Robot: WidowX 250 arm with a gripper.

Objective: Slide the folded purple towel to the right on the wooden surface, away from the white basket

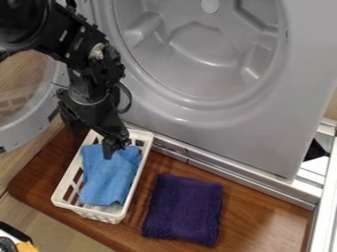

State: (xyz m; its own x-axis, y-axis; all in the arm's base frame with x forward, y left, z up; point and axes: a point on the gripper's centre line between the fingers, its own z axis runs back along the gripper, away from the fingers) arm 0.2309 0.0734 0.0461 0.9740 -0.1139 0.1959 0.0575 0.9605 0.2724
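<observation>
Hanging low at the upper end of the white basket [64,186], gripper [115,146] right down at the blue cloth [108,178]. Open or closed up there? Impossible to tell from this angle, and just as hard to say whether gripping the cloth or merely meeting it.

Plenty to watch for here. With only a shallow pinch, likely to let the cloth slip straight back down. With a bite too close to the wall, liable to catch basket rim along with fabric, and so to tip or drag the whole basket across the brown counter [260,215]. Risky, too, to pull sideways: loose edges near slotted walls, easily snagged. And tight quarters behind, with the grey machine [304,74] so near, inviting a knock from any careless swing.

Now, looking at that cloth: plain light blue, soft and slightly fuzzy, towel-like. Lying inside the basket, roughly flat and lengthwise, with gentle creases across the middle and uneven edges. Looking thin and floppy, probably quick to bunch under pressure. Just beside the basket, out on the counter, a dark purple cloth [184,209], thicker-looking and ribbed, spread in a rough square.
</observation>
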